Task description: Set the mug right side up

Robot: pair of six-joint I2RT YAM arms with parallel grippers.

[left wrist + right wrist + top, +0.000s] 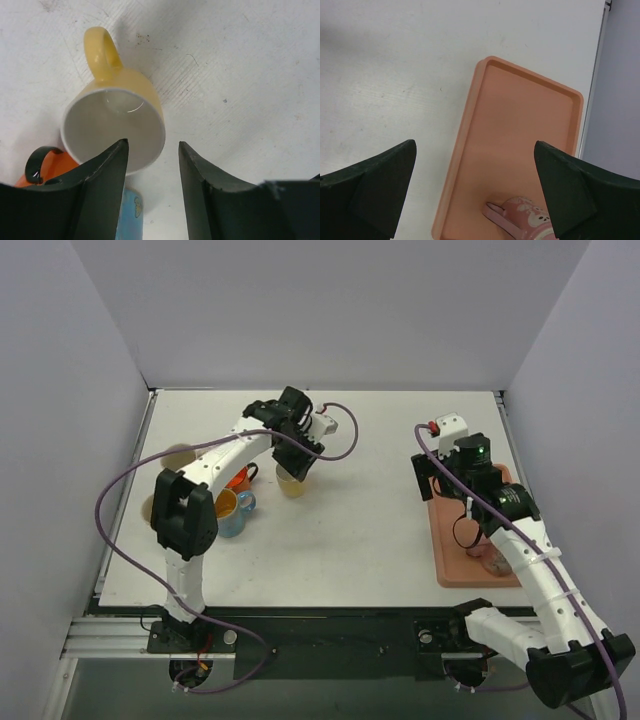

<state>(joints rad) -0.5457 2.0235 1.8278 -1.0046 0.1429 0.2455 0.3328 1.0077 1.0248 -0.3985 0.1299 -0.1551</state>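
The yellow mug [113, 127] is glossy ceramic, the table [240, 75] matt, scuffed.

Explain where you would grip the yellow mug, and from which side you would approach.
Probably best to pinch the wall of the yellow mug at its rim, coming straight down from above on the side opposite the handle. It stands upright with its mouth open to the top, so the thin wall is exposed there, and the handle juts out sideways, out of the way.
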